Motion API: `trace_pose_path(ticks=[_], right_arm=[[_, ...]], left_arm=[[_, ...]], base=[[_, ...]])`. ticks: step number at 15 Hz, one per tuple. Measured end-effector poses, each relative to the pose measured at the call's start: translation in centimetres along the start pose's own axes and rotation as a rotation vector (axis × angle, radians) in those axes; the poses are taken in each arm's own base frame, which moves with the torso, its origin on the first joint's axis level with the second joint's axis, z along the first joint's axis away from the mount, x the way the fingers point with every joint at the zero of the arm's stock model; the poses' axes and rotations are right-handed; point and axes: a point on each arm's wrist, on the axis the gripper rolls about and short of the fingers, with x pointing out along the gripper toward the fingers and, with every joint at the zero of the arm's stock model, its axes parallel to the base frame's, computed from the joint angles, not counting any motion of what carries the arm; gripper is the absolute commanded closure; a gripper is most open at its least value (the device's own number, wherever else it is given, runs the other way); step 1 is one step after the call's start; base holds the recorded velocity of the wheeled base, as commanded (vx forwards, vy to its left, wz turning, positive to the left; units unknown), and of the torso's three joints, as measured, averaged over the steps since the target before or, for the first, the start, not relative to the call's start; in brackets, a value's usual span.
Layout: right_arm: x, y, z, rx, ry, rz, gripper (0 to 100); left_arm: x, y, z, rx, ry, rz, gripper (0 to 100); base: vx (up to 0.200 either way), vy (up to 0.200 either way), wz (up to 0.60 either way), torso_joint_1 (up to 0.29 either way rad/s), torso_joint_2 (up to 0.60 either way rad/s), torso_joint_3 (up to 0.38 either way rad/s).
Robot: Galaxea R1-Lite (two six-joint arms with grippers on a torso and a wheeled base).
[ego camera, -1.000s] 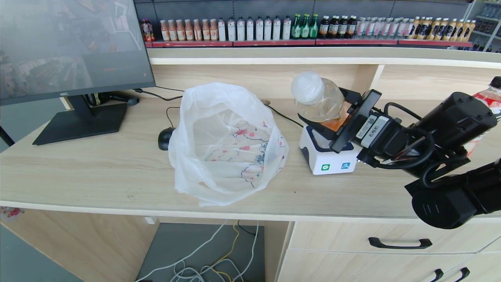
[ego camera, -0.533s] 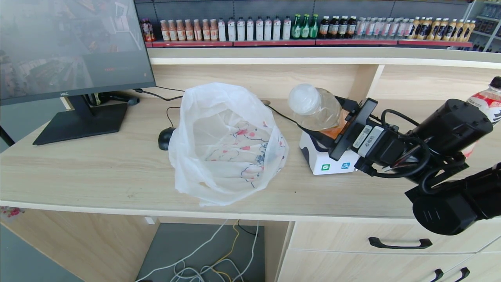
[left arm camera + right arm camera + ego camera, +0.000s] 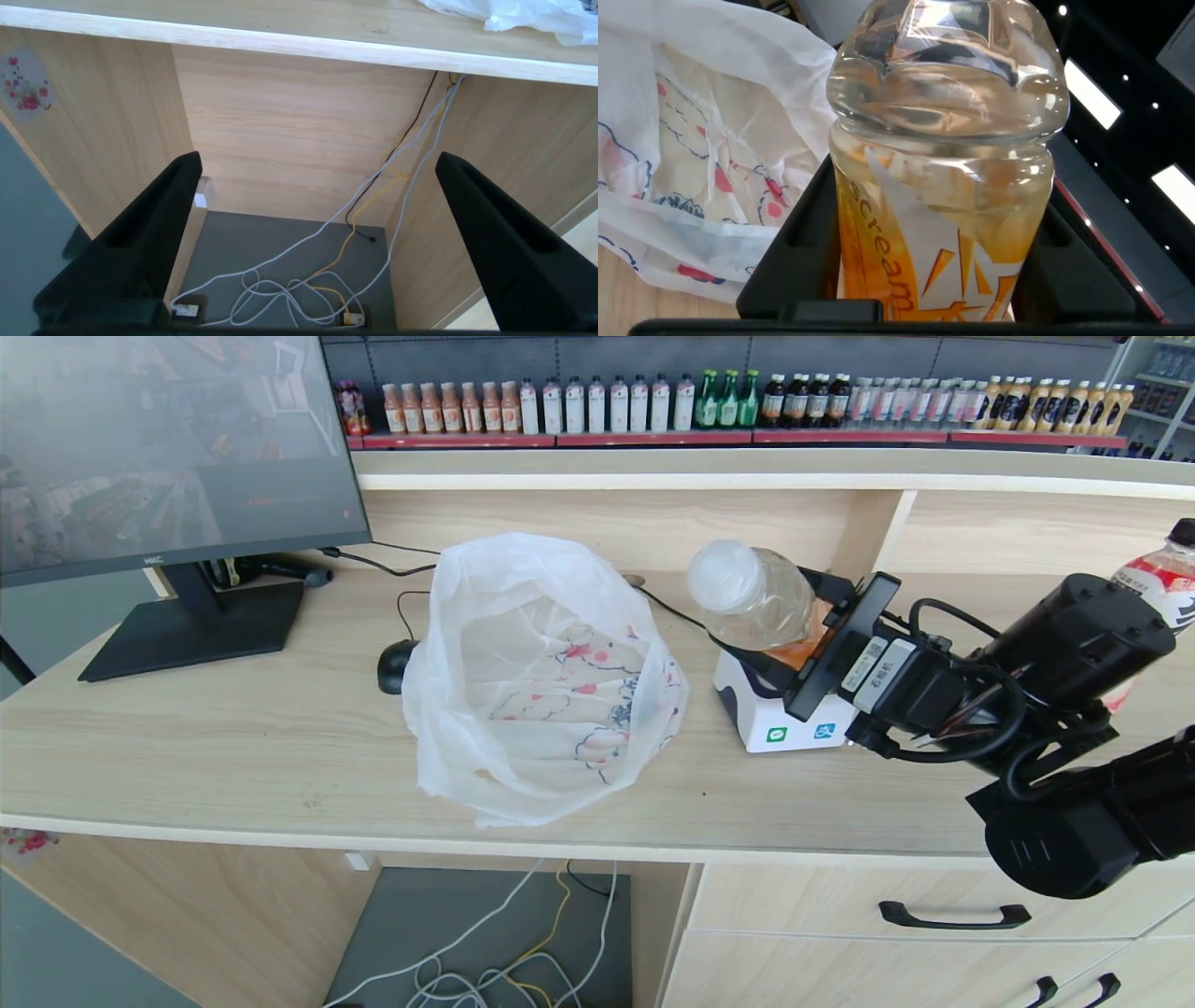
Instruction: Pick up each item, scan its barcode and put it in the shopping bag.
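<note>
1. The bottle is clamped in the right pincer. It is tilted just above the white scanner, cap pointing away from the wrist. Its orange label faces down toward the scanner, probably so the barcode meets the reading window.
2. In the right wrist view the black fingers press both sides of the bottle at the label, a grip that leaves the cap and lower face clear.
3. The shopping bag stands on the worktop just beside the scanner on the robot's left. Its mouth is open, so the drop after scanning looks short. I cannot tell whether anything lies inside.
4. The left pincer hangs below the worktop's front edge with its fingers apart and nothing between them, seemingly parked out of the way.
5. Count:
   - one bottle held
   - one more bottle standing at the far right, likely next
   - one bag
   - one scanner
   - one monitor
   - one mouse
</note>
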Motion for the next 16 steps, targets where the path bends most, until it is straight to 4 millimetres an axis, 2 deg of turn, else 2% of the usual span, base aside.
trace_pose_path(ticks=[11,16], right_arm=[[0.06,0.04,0.1,-0.004,0.0,0.0,100],[-0.17,-0.59,0.67,-0.008,0.005,-0.016,100]], left_arm=[[0.0,0.0,0.0,0.0,0.0,0.0,0],[0.0,0.0,0.0,0.0,0.0,0.0,0]], base=[[0.0,0.0,0.0,0.0,0.0,0.0],[0.0,0.0,0.0,0.0,0.0,0.0]])
